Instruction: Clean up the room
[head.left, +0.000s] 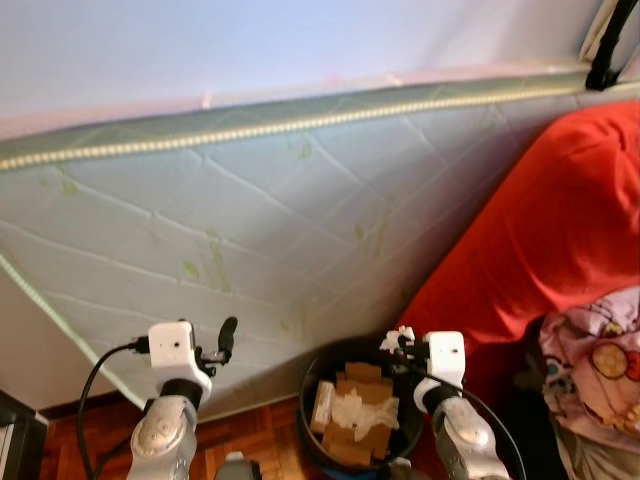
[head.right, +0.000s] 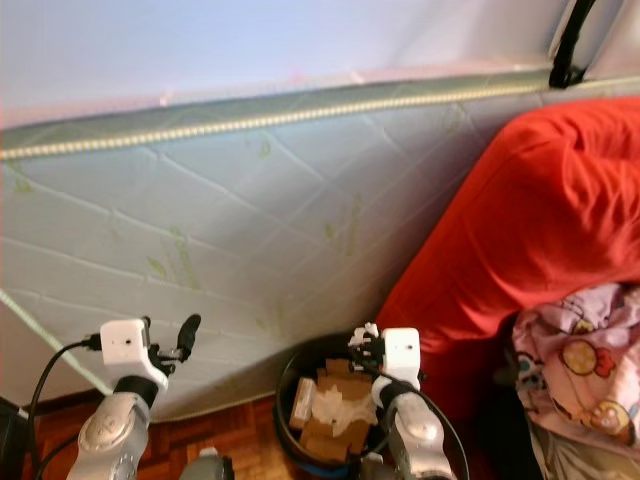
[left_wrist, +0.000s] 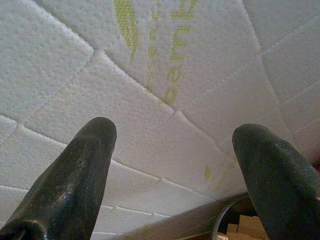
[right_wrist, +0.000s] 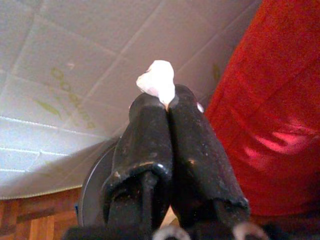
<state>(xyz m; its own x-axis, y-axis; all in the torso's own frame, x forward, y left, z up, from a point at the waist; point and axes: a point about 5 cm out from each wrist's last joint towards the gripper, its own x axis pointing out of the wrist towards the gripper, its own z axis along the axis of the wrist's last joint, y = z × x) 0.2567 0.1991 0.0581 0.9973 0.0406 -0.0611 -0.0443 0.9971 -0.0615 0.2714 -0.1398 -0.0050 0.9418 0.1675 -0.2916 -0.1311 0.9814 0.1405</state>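
The right tool (right_wrist: 167, 107) pinches a small white scrap (right_wrist: 157, 82) between pressed fingers, just above the black bin (head.left: 312, 385) of cardboard. This looks like the drop step; next the fingers should open. The scrap points onward past the fingertips. The left tool (left_wrist: 175, 150) is spread, empty.

Quilted mattress (head.left: 260, 220) leans upright across the whole front, blocking fwd reach. Red blanket (head.left: 540, 240) walls off the right side, patterned cloth (head.left: 595, 360) below it. Black bin (head.left: 312, 378) sits against the mattress foot, packed w/ cardboard and paper; top open. Wood floor (head.left: 250, 430) left of bin is passable.
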